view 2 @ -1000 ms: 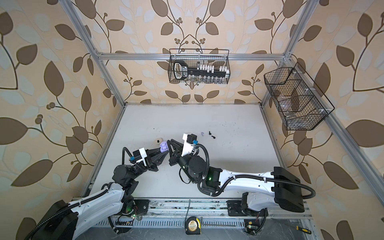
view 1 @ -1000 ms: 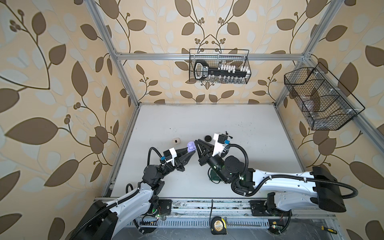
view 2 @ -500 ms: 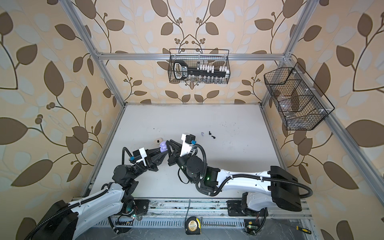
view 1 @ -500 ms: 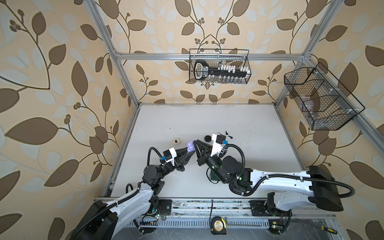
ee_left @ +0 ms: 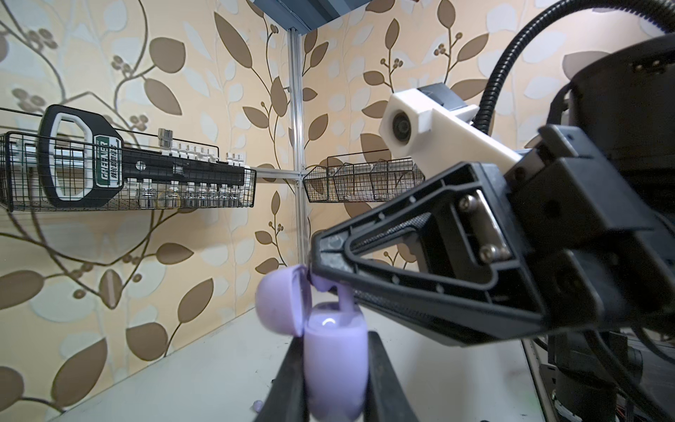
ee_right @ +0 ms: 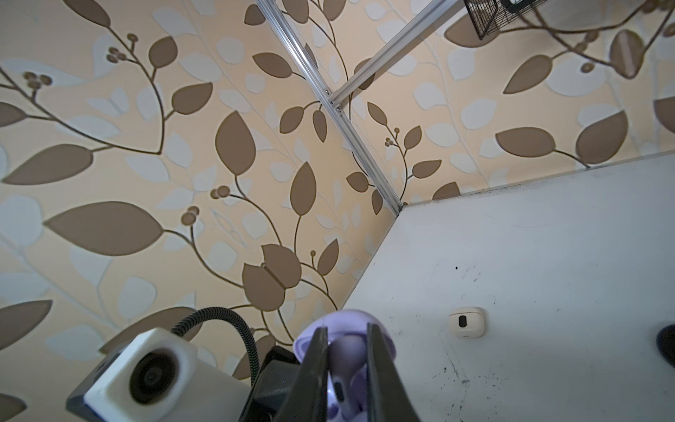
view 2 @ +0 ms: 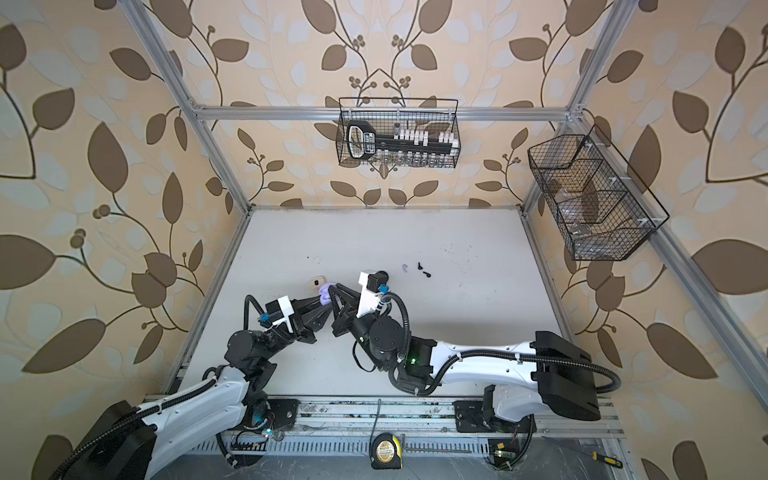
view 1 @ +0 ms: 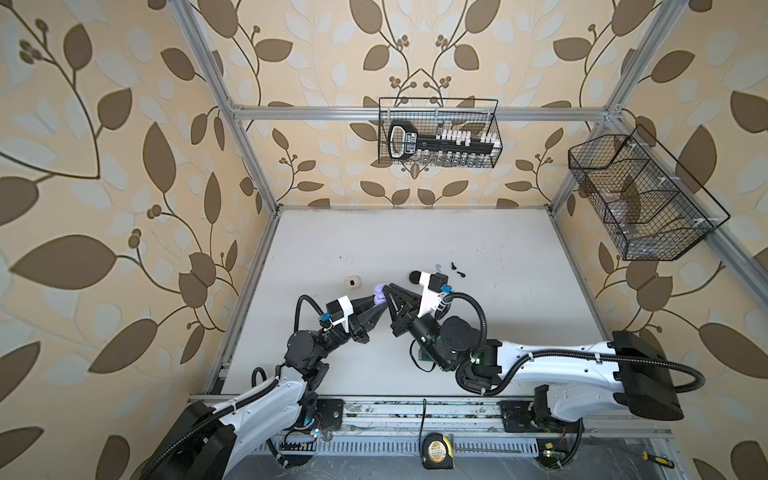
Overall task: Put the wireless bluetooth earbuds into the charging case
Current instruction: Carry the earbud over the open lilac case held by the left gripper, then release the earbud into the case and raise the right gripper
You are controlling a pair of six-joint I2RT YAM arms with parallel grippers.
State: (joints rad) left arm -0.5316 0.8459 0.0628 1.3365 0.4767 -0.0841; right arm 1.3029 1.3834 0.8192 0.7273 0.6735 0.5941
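While left gripper (ee_left: pixel 334 339) clamps open lavender case (ee_left: pixel 336 372), right gripper (ee_right: pixel 347 330) pinches lavender earbud (ee_left: pixel 345 299), stem seemingly inside case.

The left gripper (view 1: pixel 376 303) and right gripper (view 1: pixel 389 292) meet tip to tip at a lavender case (view 1: pixel 379 289) — a white case (view 1: pixel 352 282) lies near, toward the left wall (view 1: pixel 124 208). Behind them on the table (view 1: pixel 415 232) lie a lavender earbud (view 1: pixel 438 266) and two black earbuds (view 1: pixel 453 265).

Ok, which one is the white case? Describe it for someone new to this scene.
Above the table, find the lavender case held by the left gripper. Just left of it in both top views lies the white case, alone. It is the only white puck, with one dark oval mark; the black case sits to the right.
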